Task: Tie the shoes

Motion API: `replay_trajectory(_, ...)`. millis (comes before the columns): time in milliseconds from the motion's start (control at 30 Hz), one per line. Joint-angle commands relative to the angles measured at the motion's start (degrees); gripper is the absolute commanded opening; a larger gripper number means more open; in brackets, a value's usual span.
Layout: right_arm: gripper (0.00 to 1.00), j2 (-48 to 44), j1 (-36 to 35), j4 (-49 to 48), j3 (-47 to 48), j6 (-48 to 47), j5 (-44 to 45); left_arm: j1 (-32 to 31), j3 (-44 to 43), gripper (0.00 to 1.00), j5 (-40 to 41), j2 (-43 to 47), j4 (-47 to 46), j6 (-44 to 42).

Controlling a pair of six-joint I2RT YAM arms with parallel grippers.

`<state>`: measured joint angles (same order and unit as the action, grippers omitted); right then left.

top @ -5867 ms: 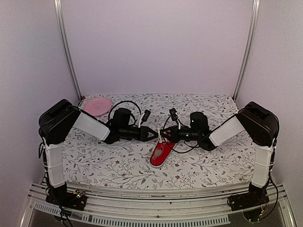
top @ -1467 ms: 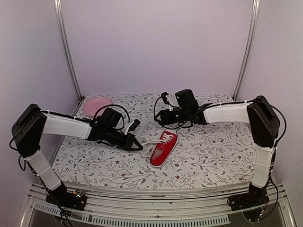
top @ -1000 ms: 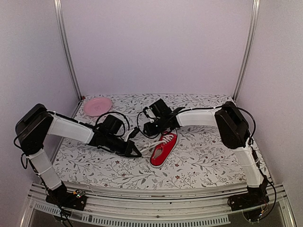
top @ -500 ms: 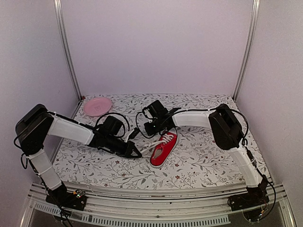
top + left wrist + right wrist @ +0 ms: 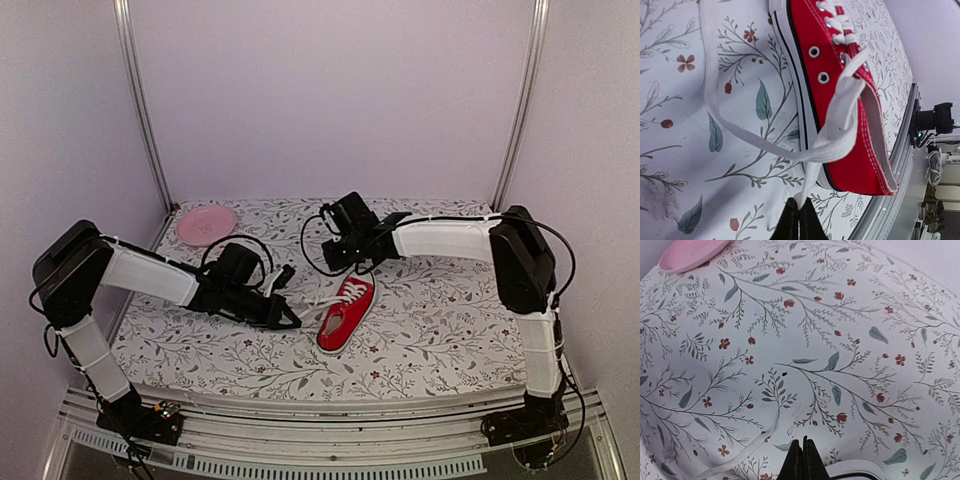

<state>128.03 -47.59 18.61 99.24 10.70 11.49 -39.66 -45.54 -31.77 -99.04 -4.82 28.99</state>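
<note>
A small red shoe (image 5: pixel 345 310) sits near the middle of the table (image 5: pixel 450 320). Its white toe points to the back and its open heel points to the front. The table has a cloth with leaves and little flowers on it.

The left gripper (image 5: pixel 798 220) is low, just beside the heel side of the shoe. Its fingers are pinched tight on a white lace (image 5: pixel 837 135). This lace comes out of the shoe, goes over the red side and ends between the fingers. Another bit of lace lies flat on the cloth and crosses it by the sole.

The right arm reaches far across the table. The right gripper (image 5: pixel 801 460) is just behind the toe. Its fingers are pressed together, and nothing shows between them. A thin loose lace (image 5: pixel 742 454) lies curled on the cloth just beside them, not touching.

A pink plate (image 5: pixel 206 224) sits in the back left corner, well apart from the shoe.
</note>
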Motion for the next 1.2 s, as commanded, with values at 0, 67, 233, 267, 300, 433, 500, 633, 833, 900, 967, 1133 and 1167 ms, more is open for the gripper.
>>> replay_trajectory(0,0.02,-13.0,1.4,-3.9,-7.2,-0.3,7.0,-0.1,-2.0,0.00,1.4,-0.1,-2.0,0.5)
replay_trajectory(67,0.02,-17.2,2.7,-4.1,-12.2,0.2,8.3,0.0,-2.7,0.00,1.4,-0.5,-2.1,0.5)
replay_trajectory(233,0.02,-23.8,7.9,-5.2,-22.2,2.0,0.0,0.0,-3.1,0.00,-1.5,-2.1,-2.7,-0.5)
replay_trajectory(267,0.02,-23.9,8.4,-5.0,-22.4,2.0,-2.6,0.0,-3.0,0.00,-1.7,-2.5,-2.2,-0.5)
replay_trajectory(300,0.02,-23.4,8.5,-4.3,-21.9,1.5,-4.7,-0.1,-2.7,0.00,-1.6,-2.9,-1.9,-0.4)
replay_trajectory(433,0.07,-18.9,8.0,-2.6,-18.7,1.7,-12.2,-0.6,-0.9,0.00,-0.3,-2.8,-1.4,-0.4)
replay_trajectory(500,0.17,-16.9,7.0,-3.6,-17.6,2.7,-13.6,-1.3,-0.5,0.00,0.0,-2.9,-1.3,-0.3)
replay_trajectory(633,0.32,-12.0,5.2,-3.6,-12.7,4.6,-16.3,-3.0,-0.2,0.00,-0.1,-3.8,-2.5,0.7)
replay_trajectory(833,0.38,-3.1,3.0,-1.0,-3.1,6.7,-16.5,-4.6,0.1,0.00,-1.5,-5.3,-6.4,2.9)
replay_trajectory(900,0.39,-0.1,2.2,0.4,-0.1,6.7,-15.9,-5.5,-0.1,0.00,-2.5,-6.0,-8.4,3.7)
replay_trajectory(967,0.39,2.6,1.4,2.0,2.7,6.4,-14.9,-6.2,-0.6,0.00,-2.5,-6.7,-8.8,4.0)
replay_trajectory(1133,0.40,6.0,0.5,3.6,5.4,6.3,-14.7,-7.2,-0.5,0.00,-3.0,-7.4,-11.1,5.1)
replay_trajectory(1167,0.41,6.0,0.3,3.9,5.5,6.5,-14.3,-7.3,-0.5,0.00,-3.1,-7.5,-11.4,5.2)
